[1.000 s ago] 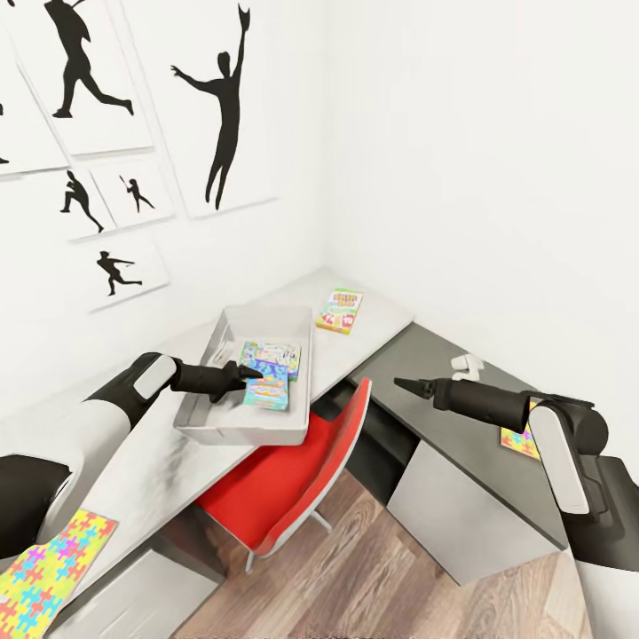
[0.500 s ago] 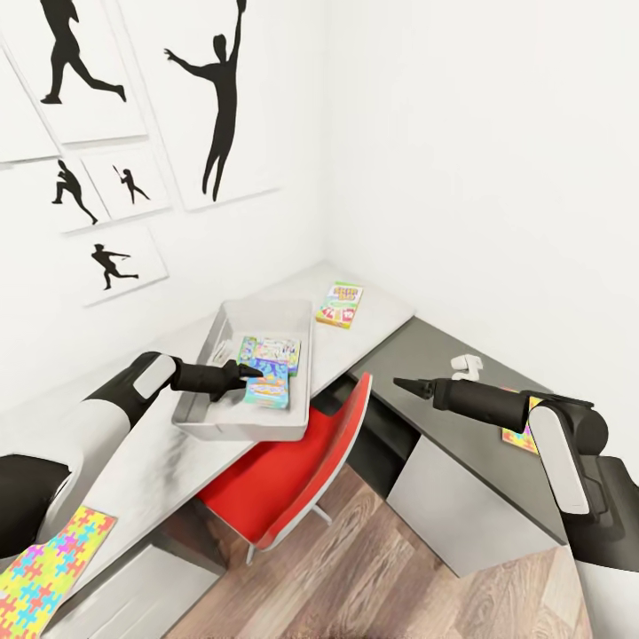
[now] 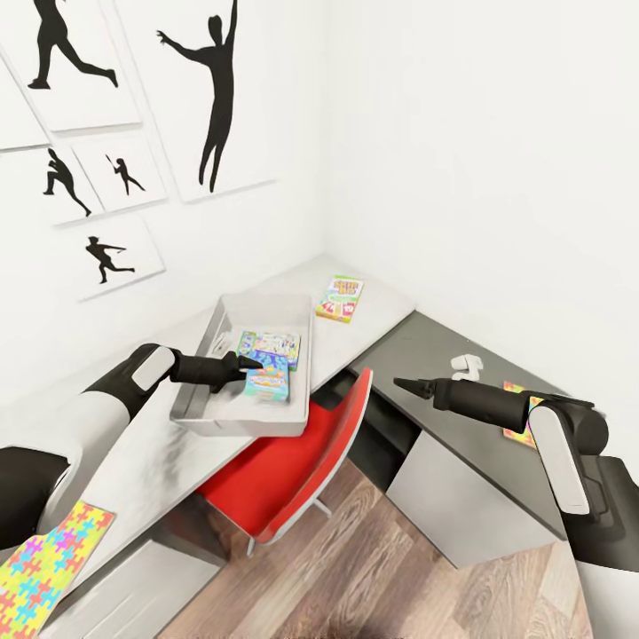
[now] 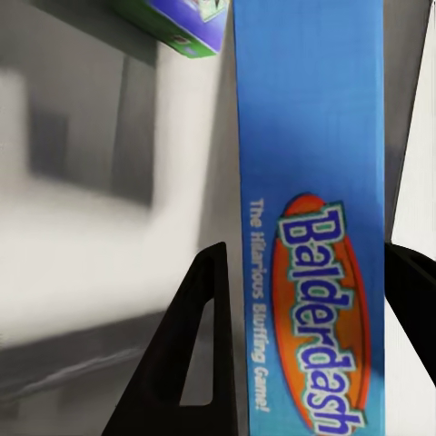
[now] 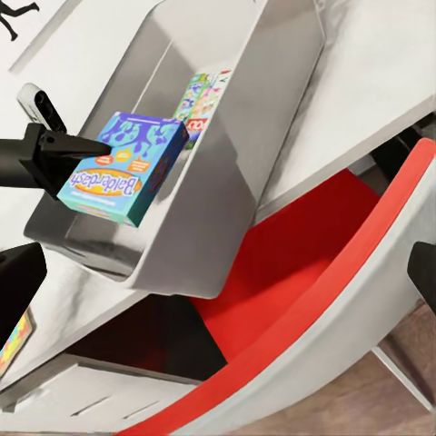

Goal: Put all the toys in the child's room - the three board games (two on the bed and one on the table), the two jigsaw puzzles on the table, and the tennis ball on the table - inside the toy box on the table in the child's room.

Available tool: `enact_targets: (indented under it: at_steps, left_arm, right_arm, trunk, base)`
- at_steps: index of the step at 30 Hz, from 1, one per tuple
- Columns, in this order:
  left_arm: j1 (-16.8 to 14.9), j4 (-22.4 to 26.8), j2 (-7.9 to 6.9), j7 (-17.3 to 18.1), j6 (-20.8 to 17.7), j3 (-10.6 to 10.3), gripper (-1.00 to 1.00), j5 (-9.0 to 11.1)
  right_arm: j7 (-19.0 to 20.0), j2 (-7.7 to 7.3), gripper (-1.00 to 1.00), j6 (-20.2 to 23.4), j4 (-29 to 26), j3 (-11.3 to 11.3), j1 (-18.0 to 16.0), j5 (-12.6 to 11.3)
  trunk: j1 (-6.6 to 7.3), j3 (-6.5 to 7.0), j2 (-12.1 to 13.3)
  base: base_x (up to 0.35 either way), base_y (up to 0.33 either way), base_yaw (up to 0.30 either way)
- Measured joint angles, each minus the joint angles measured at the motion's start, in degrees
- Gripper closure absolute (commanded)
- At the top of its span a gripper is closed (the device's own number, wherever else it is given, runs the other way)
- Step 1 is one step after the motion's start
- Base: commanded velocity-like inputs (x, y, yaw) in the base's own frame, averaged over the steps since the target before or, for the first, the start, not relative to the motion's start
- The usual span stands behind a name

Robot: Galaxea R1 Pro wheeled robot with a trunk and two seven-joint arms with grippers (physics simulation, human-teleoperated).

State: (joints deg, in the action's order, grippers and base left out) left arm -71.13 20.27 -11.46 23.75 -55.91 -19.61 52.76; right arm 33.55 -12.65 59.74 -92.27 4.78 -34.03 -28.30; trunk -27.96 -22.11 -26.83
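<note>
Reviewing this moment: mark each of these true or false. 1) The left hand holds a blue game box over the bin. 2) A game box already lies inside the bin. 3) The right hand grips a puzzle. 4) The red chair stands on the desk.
1) The left hand holds the blue "Balderdash" game box over the light grey plastic bin: true.
2) A second colourful flat game box lies inside the bin: true.
3) False: the right hand holds nothing and hangs over the dark grey desk top.
4) False: the red chair stands on the wood floor, tucked under the desk.
</note>
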Motion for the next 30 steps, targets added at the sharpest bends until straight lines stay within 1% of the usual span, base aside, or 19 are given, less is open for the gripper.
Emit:
enact_targets:
  at_steps: [8,30]
  left_arm:
    - [-0.45,0.02,-0.02,0.37,-0.02,-0.02,1.0,-0.03]
    - [-0.49,-0.04,0.07,0.46,-0.01,-0.2,1.0,-0.22]
  right_arm:
    - [0.0,-0.01,-1.0,0.0,0.0,0.0,0.04,0.0]
    - [0.0,-0.08,-1.0,0.0,0.0,0.19,0.07,0.01]
  trunk:
    - [0.0,-0.74,0.0]
    - [0.0,-2.76,0.0]
  base:
    - [0.0,0.0,0.0]
    - [0.0,0.0,0.0]
